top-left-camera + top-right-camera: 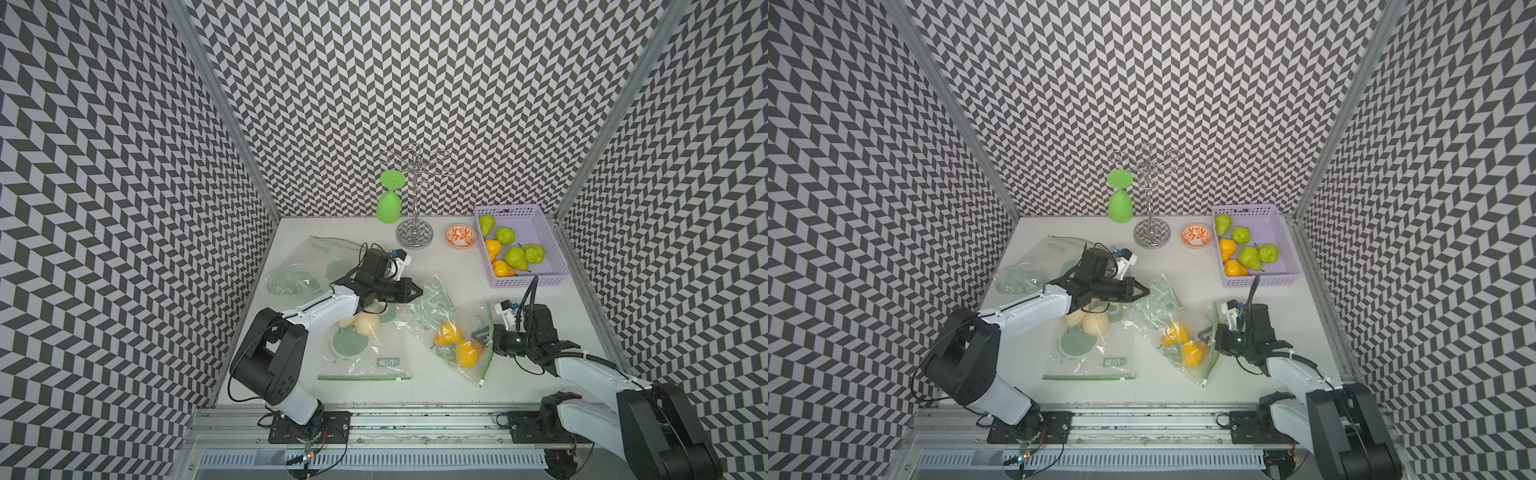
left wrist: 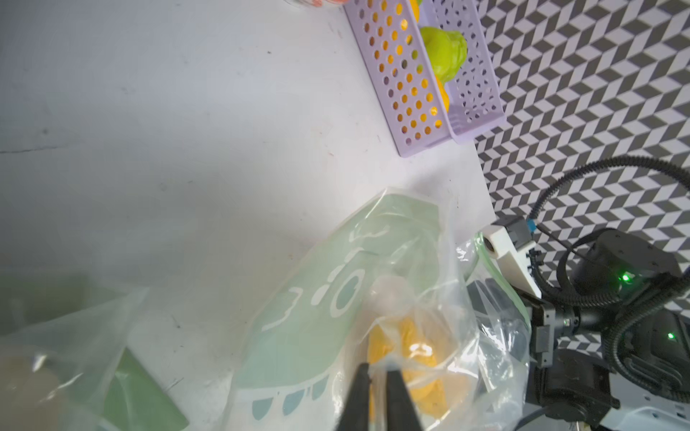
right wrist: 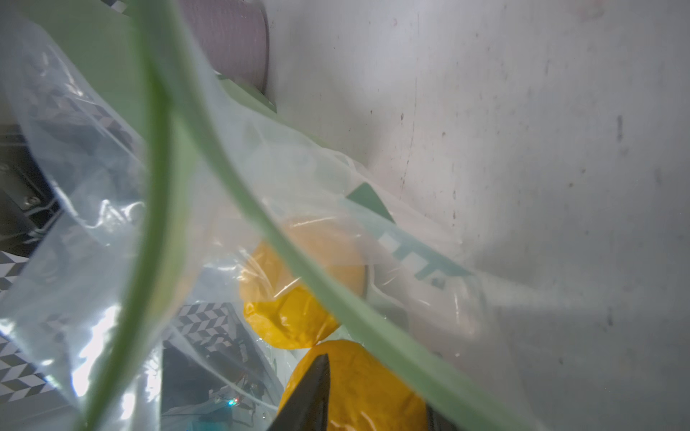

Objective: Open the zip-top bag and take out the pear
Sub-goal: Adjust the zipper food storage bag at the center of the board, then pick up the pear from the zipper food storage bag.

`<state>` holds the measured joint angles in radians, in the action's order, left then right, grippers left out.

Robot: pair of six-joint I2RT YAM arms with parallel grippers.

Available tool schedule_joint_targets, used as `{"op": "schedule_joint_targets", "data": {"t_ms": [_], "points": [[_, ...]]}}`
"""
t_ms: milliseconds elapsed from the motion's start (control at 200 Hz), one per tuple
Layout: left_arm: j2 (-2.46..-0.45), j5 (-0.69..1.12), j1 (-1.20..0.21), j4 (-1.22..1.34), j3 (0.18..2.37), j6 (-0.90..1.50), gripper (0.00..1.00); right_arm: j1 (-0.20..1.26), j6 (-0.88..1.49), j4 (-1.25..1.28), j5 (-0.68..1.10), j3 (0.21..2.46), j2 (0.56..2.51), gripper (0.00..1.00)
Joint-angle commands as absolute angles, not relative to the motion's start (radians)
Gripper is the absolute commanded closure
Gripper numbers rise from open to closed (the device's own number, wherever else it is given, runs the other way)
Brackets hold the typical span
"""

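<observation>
White table (image 1: 449, 266), chevron walls (image 1: 415, 83). Left gripper (image 1: 419, 291) at bag (image 1: 424, 316), fingers slightly apart. Right gripper (image 1: 478, 334) reaches into bag mouth, fingers spread around pear (image 3: 358, 384).

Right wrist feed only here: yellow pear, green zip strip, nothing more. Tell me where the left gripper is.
Observer: The left gripper is at the closed end of that bag, opposite the zip.
Operator: Report any container nearby.
Observer: A lavender basket stands in the far right corner of the table, holding six pears.
Operator: Name whatever else lies near the arms.
Observer: A second bag, its zip looking closed, holds pale pears and lies partly under the left arm.
</observation>
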<state>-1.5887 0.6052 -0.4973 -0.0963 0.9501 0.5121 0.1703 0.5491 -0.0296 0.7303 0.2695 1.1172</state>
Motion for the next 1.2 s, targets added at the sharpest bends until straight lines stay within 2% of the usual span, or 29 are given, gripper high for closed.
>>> {"op": "schedule_joint_targets", "data": {"t_ms": [0, 90, 175, 351, 536, 696, 966, 1197], "points": [[-1.518, 0.577, -0.463, -0.039, 0.899, 0.544, 0.60, 0.178, 0.524, -0.078, 0.723, 0.325, 1.064, 0.48], [-1.444, 0.565, -0.459, -0.058, 0.903, 0.554, 0.46, 0.173, 0.515, -0.144, 0.689, 0.374, 1.041, 0.37], [-1.369, 0.563, -0.468, -0.078, 0.926, 0.570, 0.45, 0.159, 0.494, -0.224, 0.679, 0.419, 1.030, 0.32], [-1.265, 0.558, -0.546, -0.100, 0.959, 0.598, 0.44, 0.126, 0.519, -0.317, 0.684, 0.452, 0.933, 0.29], [-1.369, 0.545, -0.722, 0.004, 0.933, 0.635, 0.55, 0.126, 0.541, -0.297, 0.771, 0.404, 0.913, 0.31], [-1.510, 0.507, -0.801, 0.057, 0.940, 0.612, 0.64, 0.126, 0.459, -0.373, 0.786, 0.405, 0.951, 0.34], [-1.593, 0.453, -0.807, 0.085, 0.866, 0.586, 0.68, 0.128, 0.436, -0.385, 0.814, 0.375, 0.948, 0.37], [-1.599, 0.449, -0.808, 0.129, 0.812, 0.607, 0.70, 0.171, 0.434, -0.376, 0.816, 0.357, 0.957, 0.44]]}}
